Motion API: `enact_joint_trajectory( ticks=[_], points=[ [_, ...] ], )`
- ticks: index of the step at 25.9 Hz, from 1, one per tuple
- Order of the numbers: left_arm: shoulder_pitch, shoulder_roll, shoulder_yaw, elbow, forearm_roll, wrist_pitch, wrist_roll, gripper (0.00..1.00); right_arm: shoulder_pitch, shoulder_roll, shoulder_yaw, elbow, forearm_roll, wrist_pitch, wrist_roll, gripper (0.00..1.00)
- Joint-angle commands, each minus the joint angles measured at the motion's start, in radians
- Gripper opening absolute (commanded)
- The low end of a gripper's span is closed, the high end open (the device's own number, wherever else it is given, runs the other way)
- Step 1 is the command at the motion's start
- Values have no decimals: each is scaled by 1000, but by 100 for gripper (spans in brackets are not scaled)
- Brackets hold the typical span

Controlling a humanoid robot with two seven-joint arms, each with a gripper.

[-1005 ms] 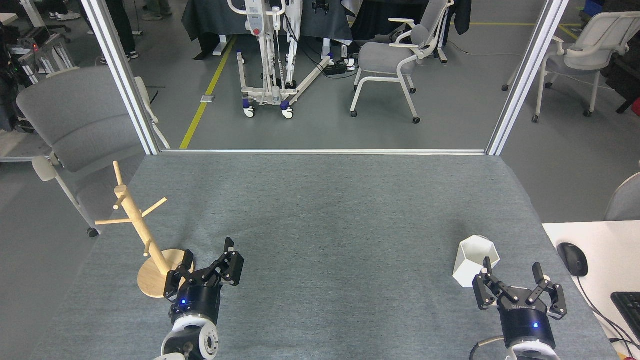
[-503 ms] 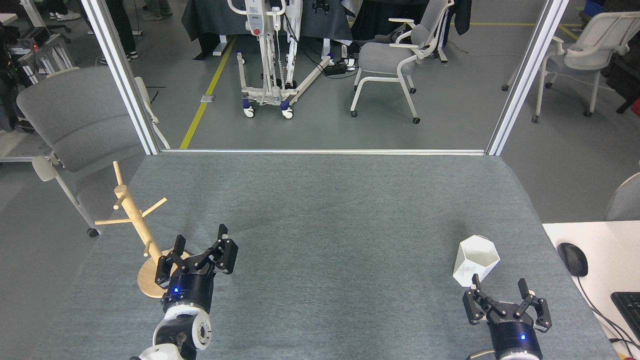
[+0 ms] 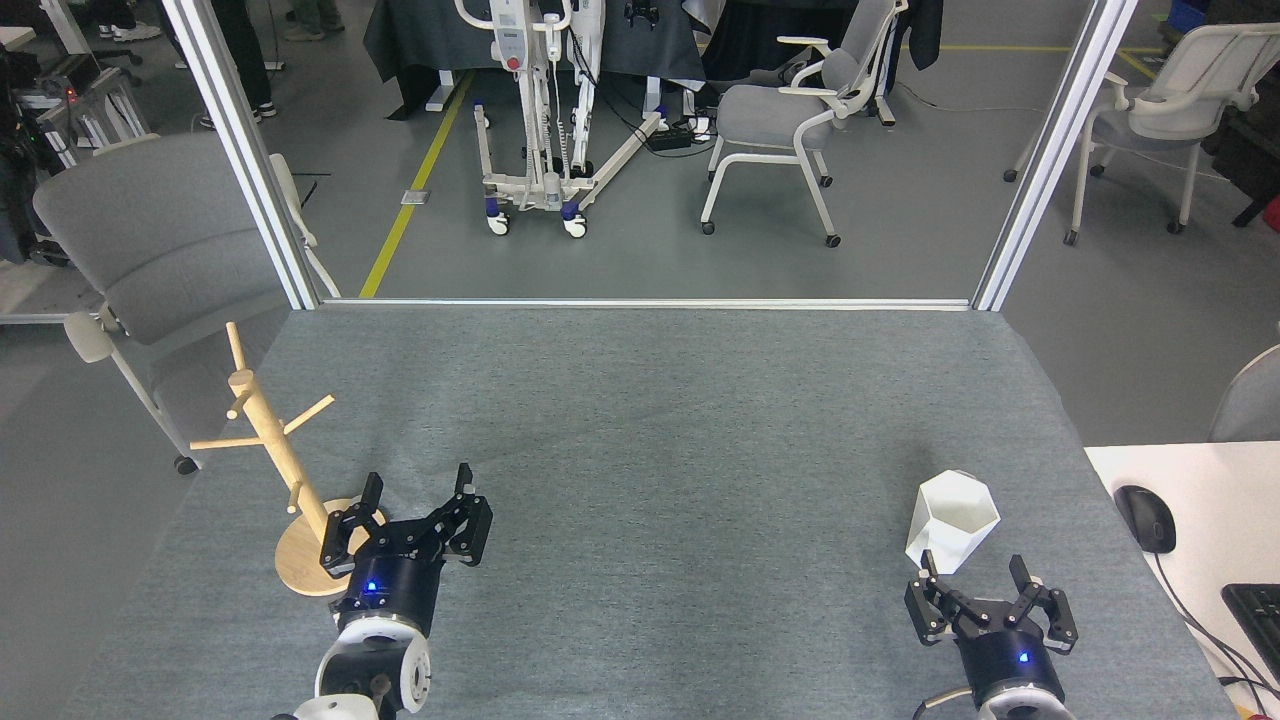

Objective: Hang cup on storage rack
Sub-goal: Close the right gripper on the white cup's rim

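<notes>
Grey felt is covering the worktop (image 3: 640, 450). The white cup (image 3: 951, 520) is sitting upright near the right front edge, where it sat before. The right gripper (image 3: 990, 600) is lowering beside the cup, its fingers spread wide and holding nothing. The left gripper (image 3: 415, 505), fingers also spread wide and empty, is hovering just beside the round base of the storage rack (image 3: 275, 460), having shifted slightly right.
</notes>
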Motion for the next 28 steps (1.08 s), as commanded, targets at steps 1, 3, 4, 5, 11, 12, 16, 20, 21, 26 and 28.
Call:
enact_joint_trajectory(
  ticks=[1,3,4,5,11,12,16,20,21,26,28],
  points=[
    [1,-6,-23,-6,-51,5,0,99,-6,-4,2,7,-2,0,2,100],
    [5,-6,-28,-7,-51,3,-2,99,-13,-4,2,9,-4,2,2,100],
    [8,-4,-28,-6,-51,0,0,99,-21,-4,2,10,-4,2,2,100],
    [10,-6,-28,-4,-50,0,-2,99,-27,-4,2,18,-4,2,2,99],
    [8,-7,-26,-9,-44,0,0,99,-82,-5,3,93,-5,3,2,100],
    [7,-6,-26,-9,-44,-1,0,99,-90,-5,3,101,-5,3,2,100],
    [10,7,-28,-7,-48,-11,4,99,-117,-8,3,125,-7,5,2,100],
    [11,7,-28,-6,-48,-9,1,99,-168,-20,3,184,-8,5,2,100],
    [11,7,-29,-3,-48,-9,1,99,-177,-20,3,196,-8,5,2,99],
    [13,7,-31,4,-50,-11,0,99,-200,-20,3,224,-8,5,2,100],
    [13,7,-29,4,-50,-11,0,99,-205,-19,3,230,-7,5,2,100]
  ],
)
